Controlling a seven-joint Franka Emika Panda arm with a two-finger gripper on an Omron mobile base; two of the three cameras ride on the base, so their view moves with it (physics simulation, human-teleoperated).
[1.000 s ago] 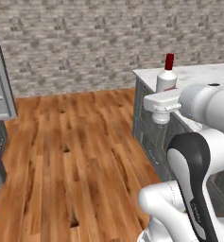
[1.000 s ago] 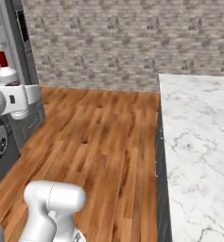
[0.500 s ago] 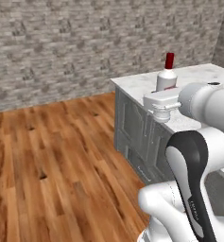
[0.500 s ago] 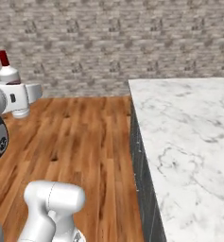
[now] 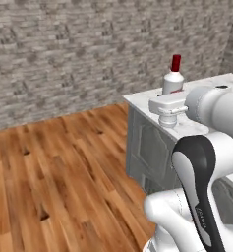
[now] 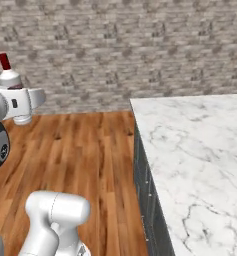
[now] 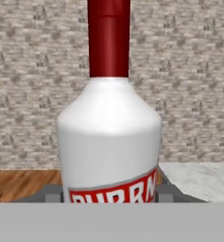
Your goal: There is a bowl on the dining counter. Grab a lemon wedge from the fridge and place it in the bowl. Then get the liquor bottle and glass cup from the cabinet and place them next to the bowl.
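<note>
Brick wall backs the liquor bottle [image 7: 108,137], its base hidden.

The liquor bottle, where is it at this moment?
The liquor bottle stands upright in the gripper, carried above the wooden floor near the dining counter, with the brick wall behind it.

The liquor bottle [image 7: 108,142] is white with a red cap and red label; the dining counter [image 6: 190,145] is grey-veined white.
</note>
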